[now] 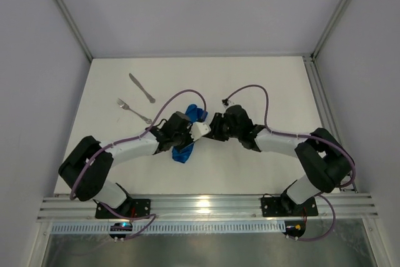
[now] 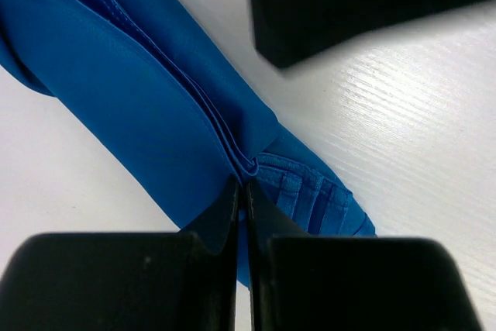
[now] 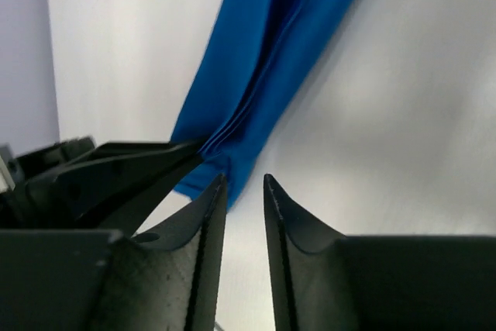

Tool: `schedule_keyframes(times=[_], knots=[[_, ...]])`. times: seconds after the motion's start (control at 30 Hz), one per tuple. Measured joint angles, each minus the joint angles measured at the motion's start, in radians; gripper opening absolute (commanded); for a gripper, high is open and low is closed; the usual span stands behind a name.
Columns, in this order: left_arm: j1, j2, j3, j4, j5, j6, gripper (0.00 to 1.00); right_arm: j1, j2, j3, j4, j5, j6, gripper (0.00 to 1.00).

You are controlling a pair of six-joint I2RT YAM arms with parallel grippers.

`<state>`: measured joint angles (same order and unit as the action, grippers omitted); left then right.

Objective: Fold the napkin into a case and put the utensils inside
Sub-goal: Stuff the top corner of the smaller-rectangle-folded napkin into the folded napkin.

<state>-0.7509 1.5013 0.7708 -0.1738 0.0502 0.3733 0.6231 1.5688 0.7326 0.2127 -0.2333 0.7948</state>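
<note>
Napkin point(image 1: 183, 154) x1, folded narrow; knife point(image 1: 142, 88) x1; fork point(image 1: 134, 111) x1.

Left gripper point(image 2: 242, 191) pinches the layered edge of the folded blue napkin point(image 2: 139, 106) on the white table point(image 2: 418, 153)

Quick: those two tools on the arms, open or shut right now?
Left tool: shut on the napkin.
Right tool: narrowly open, gripping nothing, tips at the napkin's edge.

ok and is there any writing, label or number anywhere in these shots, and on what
None can be read: no text shows on the napkin, the knife, the fork or the table.
Anything on the small boards at the arm bases is too small to tell.
</note>
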Motion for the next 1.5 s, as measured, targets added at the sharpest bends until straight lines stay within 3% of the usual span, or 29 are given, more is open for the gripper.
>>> schedule_keyframes(times=[0.13,0.33,0.9,1.37,1.5], knots=[[0.0,-0.002,0.003,-0.003,0.004,-0.013,0.0,0.129,-0.018,-0.066,0.105,0.008,0.098,0.12],[0.003,-0.014,0.014,-0.012,0.003,-0.038,0.0,0.188,0.078,-0.072,0.205,0.031,0.212,0.04],[0.021,-0.02,0.032,-0.043,0.046,-0.081,0.0,0.226,0.309,-0.063,0.443,0.055,0.398,0.04],[0.073,-0.018,0.05,-0.091,0.123,-0.074,0.02,0.229,0.365,-0.052,0.538,0.069,0.457,0.04],[0.082,-0.006,0.067,-0.108,0.155,-0.065,0.19,0.229,0.367,-0.053,0.542,0.071,0.466,0.04]])
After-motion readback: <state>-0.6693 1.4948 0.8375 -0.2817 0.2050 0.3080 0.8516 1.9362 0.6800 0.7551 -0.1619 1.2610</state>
